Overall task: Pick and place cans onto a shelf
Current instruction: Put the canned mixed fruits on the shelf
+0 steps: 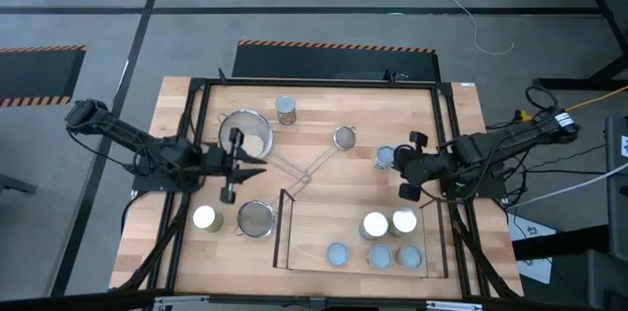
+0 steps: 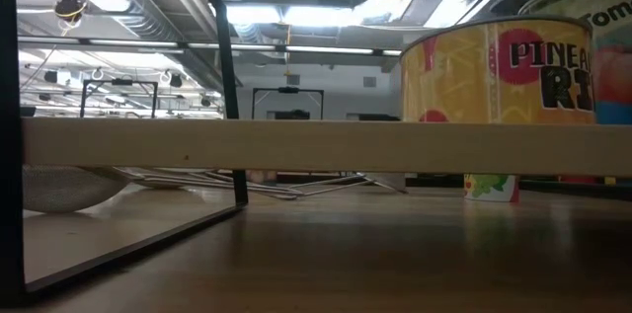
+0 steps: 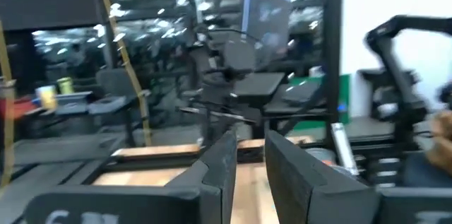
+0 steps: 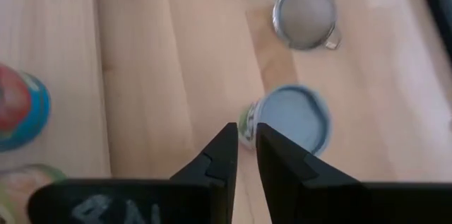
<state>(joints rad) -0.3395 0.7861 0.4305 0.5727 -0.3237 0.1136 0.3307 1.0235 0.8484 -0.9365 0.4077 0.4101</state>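
Eight cans (image 1: 337, 253) (five on the shelf (image 1: 304, 215)), three strainers (image 1: 344, 137), two arms (image 1: 147, 144)

Bright ceiling lights glare in the dim low view; left wrist view blurred.

The shelf (image 2: 316, 145) board is hiding the lower part of the yellow can (image 2: 513, 76) in the low view (its label is running off the right edge), while the left wrist view is blurring the room.
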